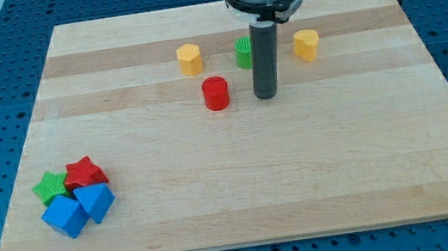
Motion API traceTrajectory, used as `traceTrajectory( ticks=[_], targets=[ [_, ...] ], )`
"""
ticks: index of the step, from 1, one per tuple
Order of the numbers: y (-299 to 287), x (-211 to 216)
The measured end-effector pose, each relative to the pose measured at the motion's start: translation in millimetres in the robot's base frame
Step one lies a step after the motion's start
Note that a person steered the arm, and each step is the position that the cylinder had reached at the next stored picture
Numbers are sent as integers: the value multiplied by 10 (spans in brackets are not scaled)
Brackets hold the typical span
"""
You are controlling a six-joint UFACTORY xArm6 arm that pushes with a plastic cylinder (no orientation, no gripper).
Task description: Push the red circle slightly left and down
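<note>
Near the tabletop centre, toward 12 o'clock, the red circle stands at 9 o'clock from my tip, near but apart. The end effector is a bare rod: nothing opens, closes or grips. A left-and-down shove calls for contact at the circle's 1 o'clock side, so I judge the tip must first shift toward 12. The circle is round, with no long axis. A green block sits partly behind the rod. No containers show.

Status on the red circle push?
My tip down on the board, right of the red circle, not touching. Green block behind the rod. Left-down path clear.
</note>
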State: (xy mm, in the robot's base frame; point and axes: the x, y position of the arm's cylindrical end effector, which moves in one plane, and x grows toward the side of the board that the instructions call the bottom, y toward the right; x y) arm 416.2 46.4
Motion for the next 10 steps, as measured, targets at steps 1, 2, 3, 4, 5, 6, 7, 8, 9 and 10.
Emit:
traceTrajectory(
  ticks=[1,2,3,4,5,6,7,8,9,10],
  targets=[
    [-57,-1],
    [-366,-15],
    [-582,-15],
    [-718,-15],
    [-713,-15],
    [-509,-349],
    [-509,-351],
    [-591,-352],
    [-864,-351],
    [-901,-351]
  ],
)
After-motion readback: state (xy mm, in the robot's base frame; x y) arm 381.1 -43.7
